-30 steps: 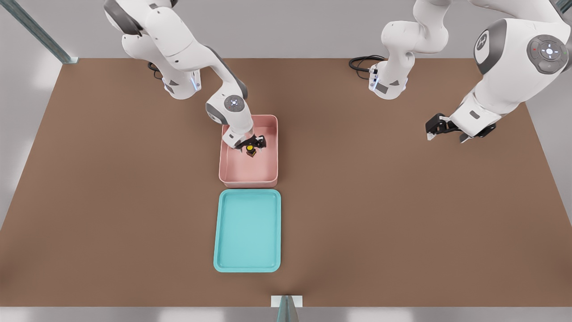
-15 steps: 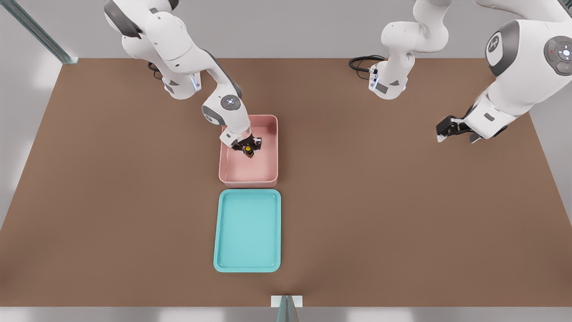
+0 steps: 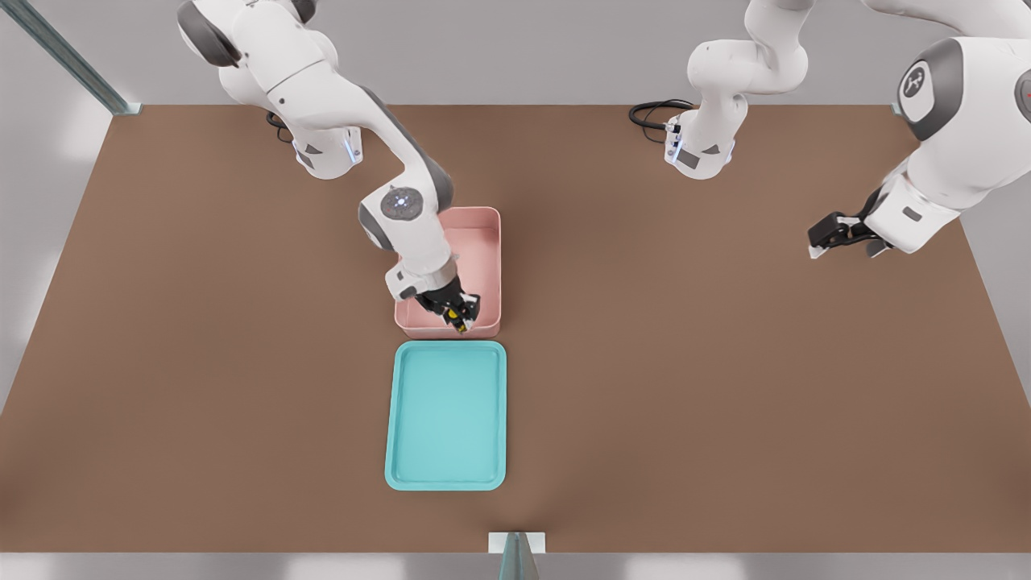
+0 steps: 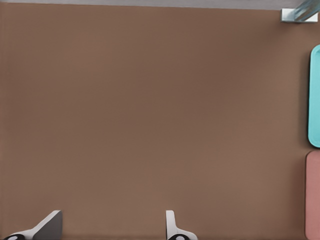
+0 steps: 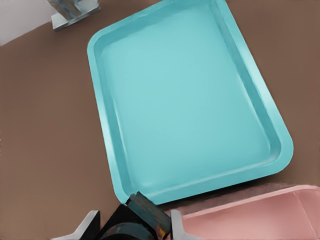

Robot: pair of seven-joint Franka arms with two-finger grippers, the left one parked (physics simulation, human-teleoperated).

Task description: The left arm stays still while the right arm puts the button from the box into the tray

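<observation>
One white multi-jointed right arm reached from the far side of the brown table down over the pale pink rectangular plastic box, with its wrist bent toward the turquoise shallow tray. Its small black two-finger gripper hung over the wall of the box that stood nearest to the tray, and its fingers were closed narrowly on the tiny button. The button showed a little of its yellow cap and its black body between the fingers, so it was lifted above the box edge, just beside the tray but not over it. In the right wrist view the tray lay flat with a low rim and rounded corners, and the corner of the box was just beside it. I counted one button, one box and one tray.
</observation>
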